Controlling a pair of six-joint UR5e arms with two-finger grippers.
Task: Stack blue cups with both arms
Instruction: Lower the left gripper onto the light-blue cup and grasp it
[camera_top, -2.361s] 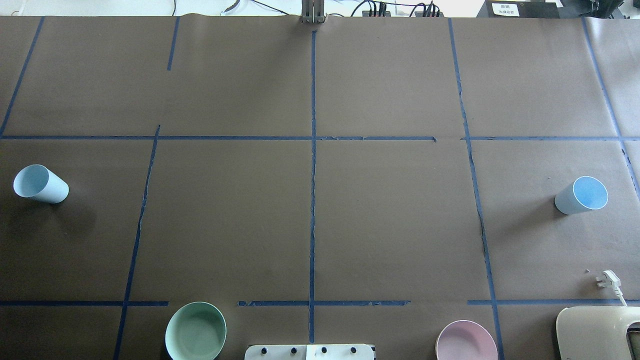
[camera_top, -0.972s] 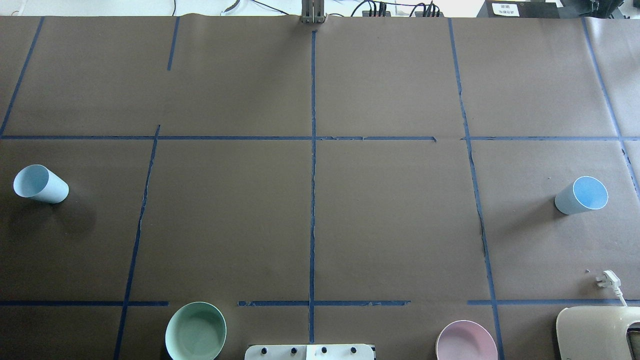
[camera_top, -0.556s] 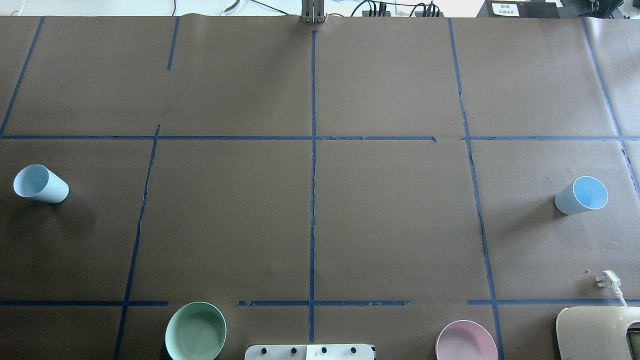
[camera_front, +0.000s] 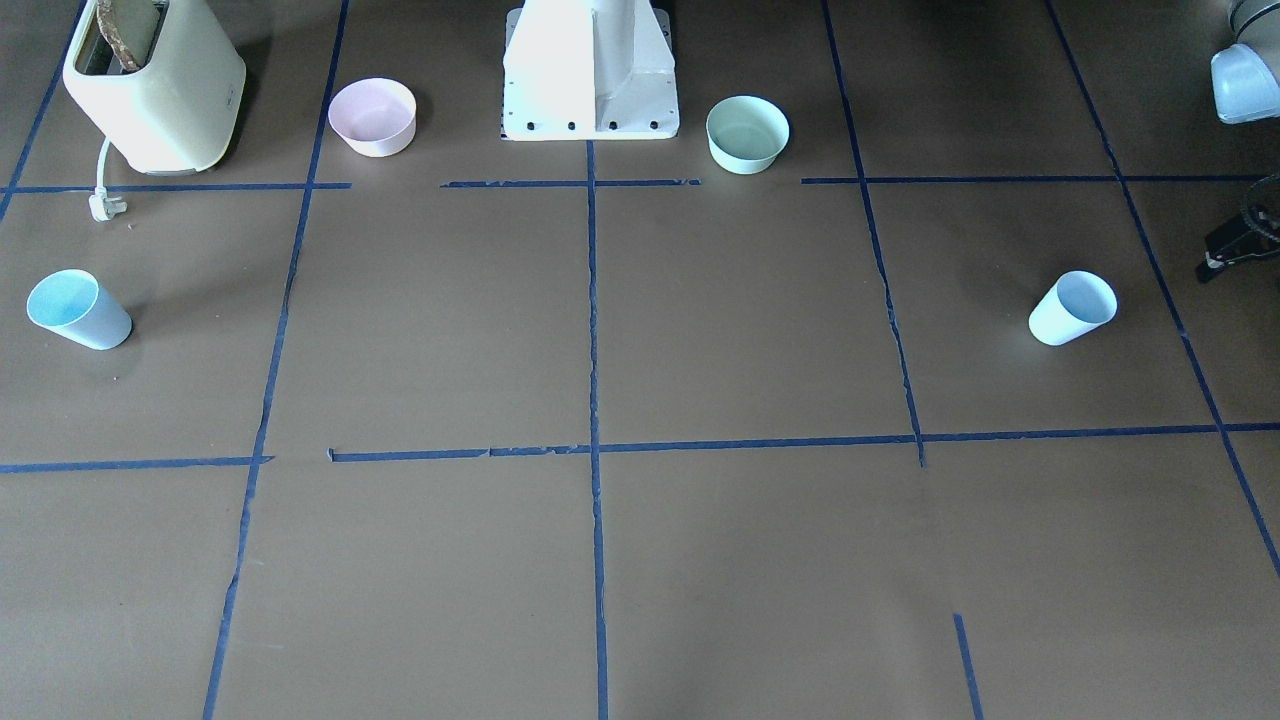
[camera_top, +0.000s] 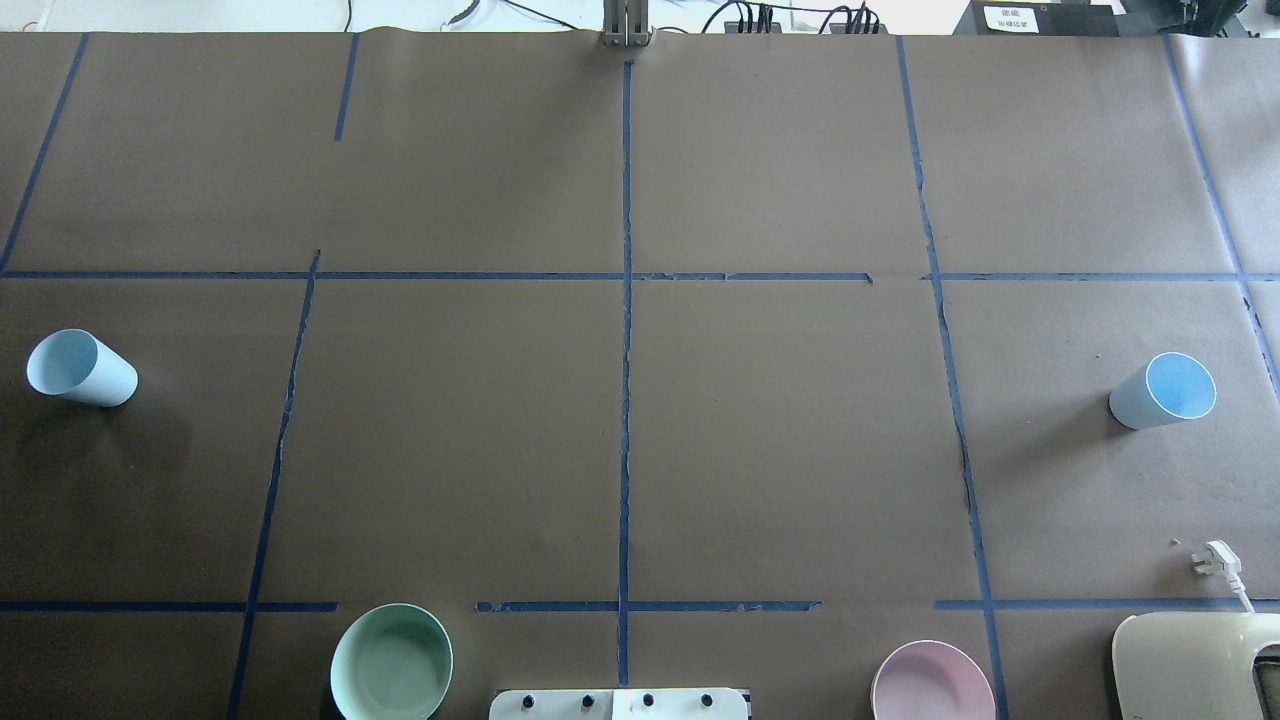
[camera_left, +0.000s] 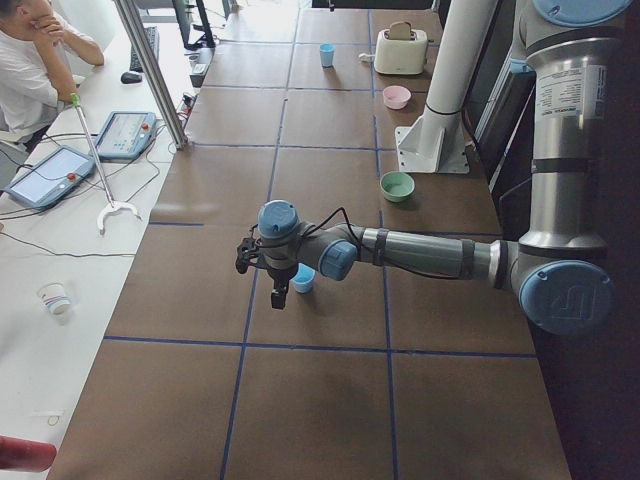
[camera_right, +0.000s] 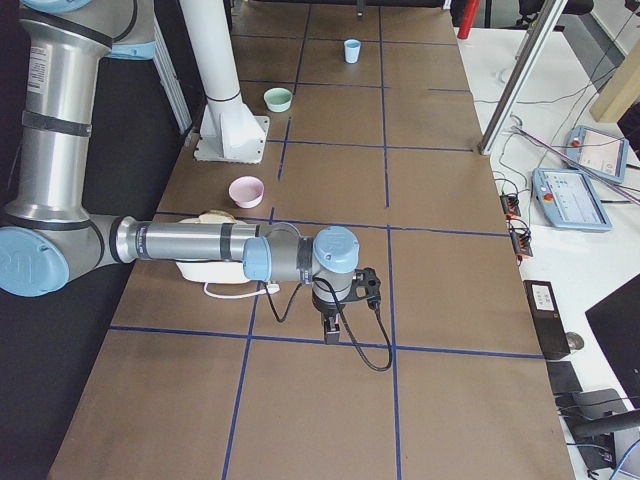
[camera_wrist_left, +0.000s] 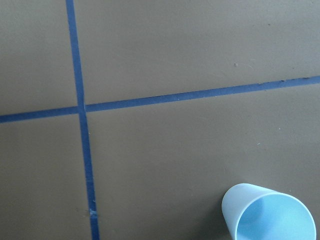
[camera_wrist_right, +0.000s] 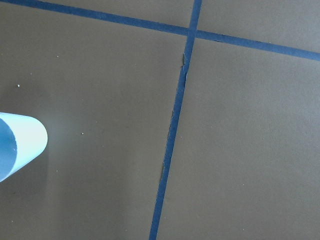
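Nothing moved, smooth tapered plastic left cup (camera_top: 82, 368), right cup (camera_top: 1163, 391), left pincer (camera_left: 279, 298), right pincer (camera_right: 332, 333), openness cannot be told

Left wrist view: left pale-blue tapered plastic cup (camera_wrist_left: 267, 214) cut off by the bottom edge. Right wrist view: right pale-blue tapered plastic cup (camera_wrist_right: 25, 142) cut off by the left edge. Exterior left: left cup (camera_left: 303, 282) partly behind the grey left arm (camera_left: 420, 250); black left tool (camera_left: 279, 297) too small to read the jaws. Exterior right: black right tool (camera_right: 331, 330) likewise; cream toaster (camera_right: 205, 272) mostly behind the grey right arm (camera_right: 190, 240). Overhead: mint-green bowl (camera_top: 390, 662) and pink bowl (camera_top: 932, 683) cut off at the bottom.
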